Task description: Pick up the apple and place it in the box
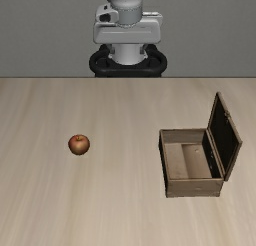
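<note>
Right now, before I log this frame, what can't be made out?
Exterior view:
- Arm: cut off by the top edge above its lower links; pose unreadable.
- Box: near inside wall hidden by its own front panel.
- Open lid: outer face turned away.
- Apple: stem too small to read.

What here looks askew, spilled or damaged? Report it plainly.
Nothing stands out. The apple rests intact on the table, well apart from the box. The box sits flat on the table, its lid raised open along the side at the exterior view's right.
</note>
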You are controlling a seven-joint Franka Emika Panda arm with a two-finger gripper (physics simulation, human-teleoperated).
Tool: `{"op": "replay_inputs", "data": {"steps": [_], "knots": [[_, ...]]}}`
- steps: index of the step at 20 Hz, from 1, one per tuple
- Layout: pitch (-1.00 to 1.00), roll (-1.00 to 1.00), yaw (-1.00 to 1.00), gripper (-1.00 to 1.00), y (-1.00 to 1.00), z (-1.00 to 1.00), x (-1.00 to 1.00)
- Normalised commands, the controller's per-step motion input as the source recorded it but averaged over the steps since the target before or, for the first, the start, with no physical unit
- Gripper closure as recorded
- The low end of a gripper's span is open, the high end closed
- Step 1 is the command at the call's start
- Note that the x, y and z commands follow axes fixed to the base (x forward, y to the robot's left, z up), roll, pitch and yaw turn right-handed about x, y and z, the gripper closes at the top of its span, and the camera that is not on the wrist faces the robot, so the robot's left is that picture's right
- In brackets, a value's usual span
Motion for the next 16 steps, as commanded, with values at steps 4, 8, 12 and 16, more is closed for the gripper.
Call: {"op": "replay_inputs", "data": {"steps": [4, 8, 12, 16], "knots": [[0.00, 0.00, 0.00, -1.00, -1.00, 0.00, 0.00], [0.00, 0.00, 0.00, -1.00, -1.00, 0.00, 0.00], [0.00, 0.00, 0.00, -1.00, -1.00, 0.00, 0.00], [0.00, 0.00, 0.00, -1.00, -0.25, 0.00, 0.75]]}}
